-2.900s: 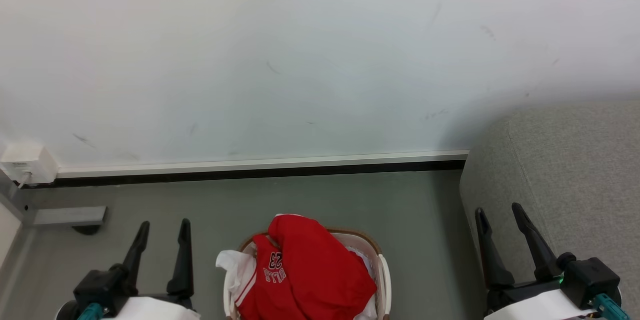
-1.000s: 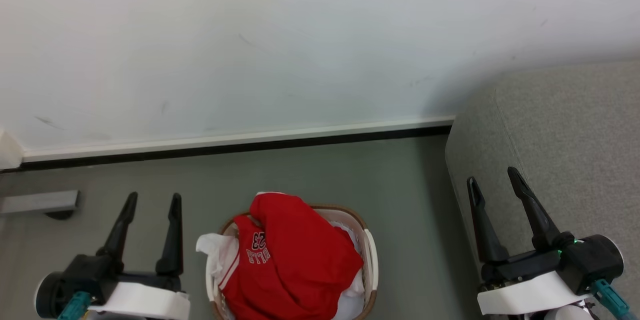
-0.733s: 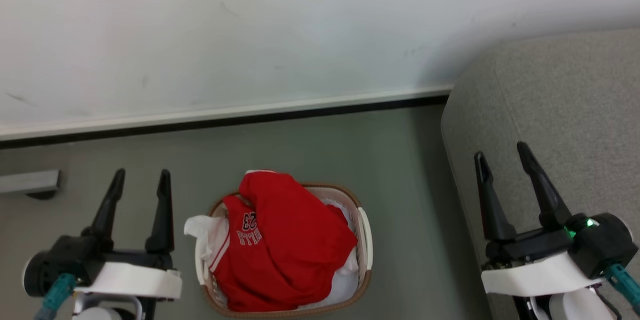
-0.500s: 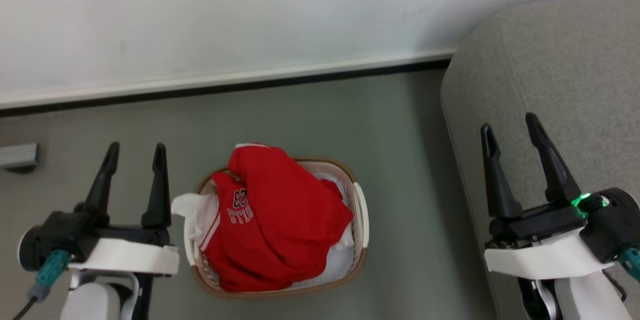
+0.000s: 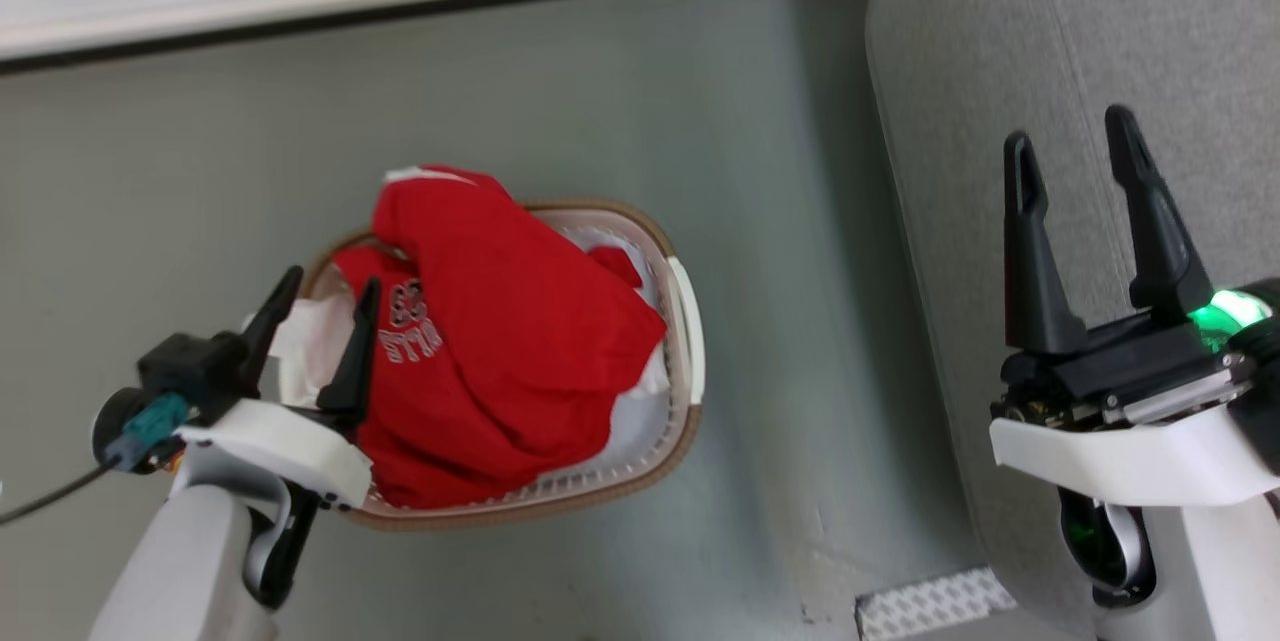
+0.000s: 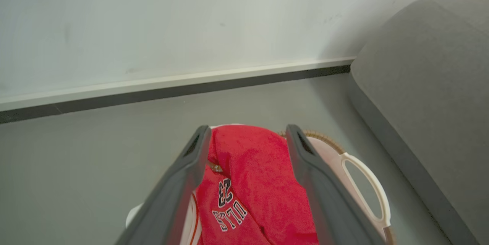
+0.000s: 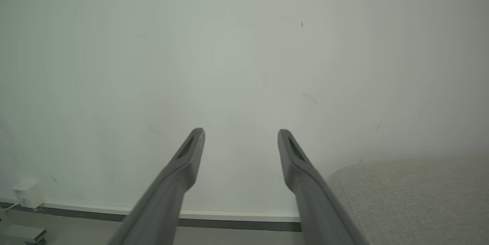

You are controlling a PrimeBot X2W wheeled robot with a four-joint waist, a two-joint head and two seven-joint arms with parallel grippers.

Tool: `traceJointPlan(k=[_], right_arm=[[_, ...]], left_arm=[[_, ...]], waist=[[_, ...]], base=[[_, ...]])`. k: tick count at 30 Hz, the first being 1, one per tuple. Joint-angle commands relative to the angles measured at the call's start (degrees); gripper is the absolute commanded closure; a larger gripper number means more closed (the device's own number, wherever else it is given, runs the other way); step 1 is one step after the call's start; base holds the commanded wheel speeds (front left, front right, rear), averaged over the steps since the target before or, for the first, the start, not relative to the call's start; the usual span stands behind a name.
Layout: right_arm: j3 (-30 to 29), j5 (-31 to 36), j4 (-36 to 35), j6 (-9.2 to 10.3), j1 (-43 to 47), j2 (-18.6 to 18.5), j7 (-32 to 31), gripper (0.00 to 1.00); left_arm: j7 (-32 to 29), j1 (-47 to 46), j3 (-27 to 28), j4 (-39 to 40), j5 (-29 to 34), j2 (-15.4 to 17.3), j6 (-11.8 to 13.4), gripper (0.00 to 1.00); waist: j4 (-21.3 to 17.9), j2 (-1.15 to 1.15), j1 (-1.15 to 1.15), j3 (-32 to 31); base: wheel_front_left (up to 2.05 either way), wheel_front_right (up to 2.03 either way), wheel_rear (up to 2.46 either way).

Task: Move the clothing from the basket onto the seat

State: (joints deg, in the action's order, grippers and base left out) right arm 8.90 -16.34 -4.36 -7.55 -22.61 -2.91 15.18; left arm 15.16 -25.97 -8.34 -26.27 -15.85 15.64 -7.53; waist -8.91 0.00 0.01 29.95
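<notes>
Red clothing (image 5: 510, 341) in the basket (image 5: 686, 321) lies just ahead of the empty, wide-open left jaws.

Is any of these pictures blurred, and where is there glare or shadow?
Head view: mostly sharp; a green lamp glares behind the right claw; the seat shades the floor. Left wrist view: the left claw is soft, the clothing sharp. Right wrist view: the wall darkens toward the corners.
</notes>
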Motion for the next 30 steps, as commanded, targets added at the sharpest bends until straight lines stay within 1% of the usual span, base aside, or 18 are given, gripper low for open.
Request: traceJointPlan(k=[1, 5, 10, 12, 18, 24, 27, 30], right_arm=[[0.0, -0.5, -0.8, 0.12, -1.3, 0.0, 0.0, 0.00], [0.6, -1.3, -2.3, 0.12, -2.5, 0.0, 0.0, 0.00], [1.1, -2.4, -4.3, 0.12, -3.6, 0.0, 0.0, 0.00], [1.1, -2.9, -4.9, 0.12, -3.8, 0.0, 0.0, 0.00], [1.4, -4.2, -7.1, 0.12, -4.8, 0.0, 0.0, 0.00], [1.9, -6.2, -9.1, 0.12, -5.5, 0.0, 0.0, 0.00], [2.0, -7.1, -9.9, 0.12, -5.0, 0.0, 0.0, 0.00], [1.9, -8.2, -9.9, 0.12, -4.0, 0.0, 0.0, 0.00]], left_arm=[[0.0, -2.0, -1.9, -2.7, -1.6, 1.2, 0.1, 0.00], [-0.5, -7.3, -8.3, -10.8, -5.2, 3.4, 0.1, 0.00], [-5.2, -13.0, -14.9, -17.9, -10.2, 5.6, 0.1, 0.00], [-7.1, -15.2, -16.7, -19.9, -12.7, 6.1, 0.1, 0.00], [-13.0, -20.3, -21.4, -25.7, -17.2, 9.1, 0.1, 0.00], [-18.5, -23.8, -25.3, -29.7, -20.6, 11.8, 0.1, 0.00], [-20.2, -24.9, -28.6, -29.3, -21.8, 13.1, 0.1, 0.00], [-21.4, -25.4, -31.9, -28.7, -23.0, 13.5, 0.1, 0.00]], waist=[[-2.1, 0.00, -0.01, 3.1], [-3.9, 0.00, -0.01, 6.1], [-6.1, 0.00, -0.01, 9.6], [-7.1, 0.00, -0.01, 11.0], [-10.1, 0.00, -0.01, 14.9], [-13.3, 0.00, -0.01, 18.4], [-14.8, 0.00, -0.01, 19.7], [-15.5, 0.00, -0.01, 20.4]], base=[[0.00, 0.00, 0.00], [0.00, 0.00, 0.00], [0.00, 0.00, 0.00], [0.00, 0.00, 0.00], [0.00, 0.00, 0.00], [0.00, 0.00, 0.00], [0.00, 0.00, 0.00], [0.00, 0.00, 0.00]])
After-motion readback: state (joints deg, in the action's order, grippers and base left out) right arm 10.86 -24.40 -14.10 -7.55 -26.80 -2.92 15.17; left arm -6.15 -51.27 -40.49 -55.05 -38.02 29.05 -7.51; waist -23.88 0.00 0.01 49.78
